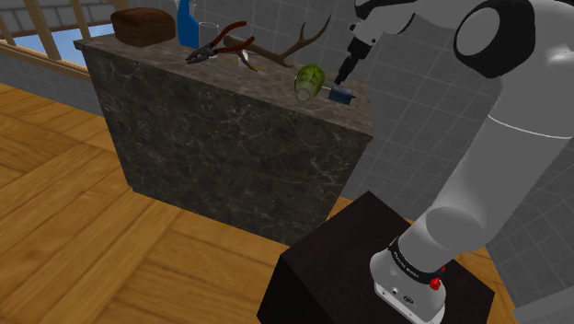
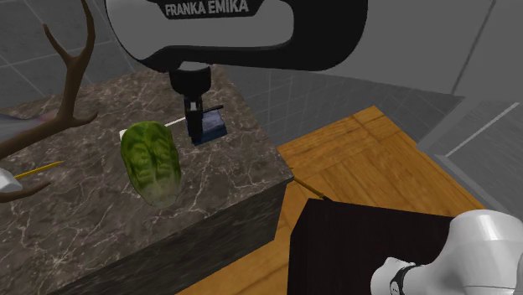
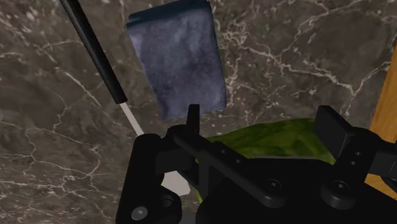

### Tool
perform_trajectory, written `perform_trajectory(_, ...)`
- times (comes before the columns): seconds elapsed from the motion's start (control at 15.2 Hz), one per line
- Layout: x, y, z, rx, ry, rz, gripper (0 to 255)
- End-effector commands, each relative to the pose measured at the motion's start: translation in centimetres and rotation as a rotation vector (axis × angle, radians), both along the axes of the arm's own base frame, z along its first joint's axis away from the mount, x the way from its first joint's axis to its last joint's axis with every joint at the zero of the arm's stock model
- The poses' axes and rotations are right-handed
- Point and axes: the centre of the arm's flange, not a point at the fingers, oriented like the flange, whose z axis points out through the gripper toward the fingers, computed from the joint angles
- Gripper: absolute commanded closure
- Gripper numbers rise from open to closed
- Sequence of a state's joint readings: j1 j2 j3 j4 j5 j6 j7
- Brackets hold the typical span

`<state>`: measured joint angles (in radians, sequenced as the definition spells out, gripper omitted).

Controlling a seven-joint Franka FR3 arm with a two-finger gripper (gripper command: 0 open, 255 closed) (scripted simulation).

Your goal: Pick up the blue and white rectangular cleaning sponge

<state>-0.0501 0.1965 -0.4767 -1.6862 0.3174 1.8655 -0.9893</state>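
Observation:
The sponge [image 1: 342, 93] is a small dark-blue rectangular block lying flat near the right end of the dark marble counter [image 1: 230, 138]. In the second exterior view the sponge [image 2: 213, 126] lies just under and beside my gripper [image 2: 198, 124], which hangs low over it. In the wrist view the blue sponge [image 3: 178, 60] lies beyond the fingertips, not between them. My gripper [image 3: 264, 124] is open there, its two black fingers [image 3: 193, 118] apart and holding nothing.
A green head of lettuce [image 2: 152, 162] lies on its side next to the sponge. A thin black-and-white stick [image 3: 95, 51] lies beside the sponge. Further along the counter are antlers [image 1: 294, 51], red-handled pliers [image 1: 221, 44], a blue bottle [image 1: 188, 23] and a brown loaf [image 1: 143, 26]. The counter's edge [image 2: 281, 172] is close to the sponge.

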Motion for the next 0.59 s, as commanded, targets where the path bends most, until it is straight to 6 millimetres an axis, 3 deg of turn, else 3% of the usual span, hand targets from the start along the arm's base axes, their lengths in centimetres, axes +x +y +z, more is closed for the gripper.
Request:
perform_trajectory(0.0, 2.1, -1.6, -1.0, 0.003, -0.008, 0.027, 0)
perform_trajectory(0.13, 4.2, -3.1, -1.6, 0.006, -0.015, 0.051, 0)
perform_trajectory(0.53, 4.4, -3.2, -4.3, 0.006, -0.015, 0.053, 0)
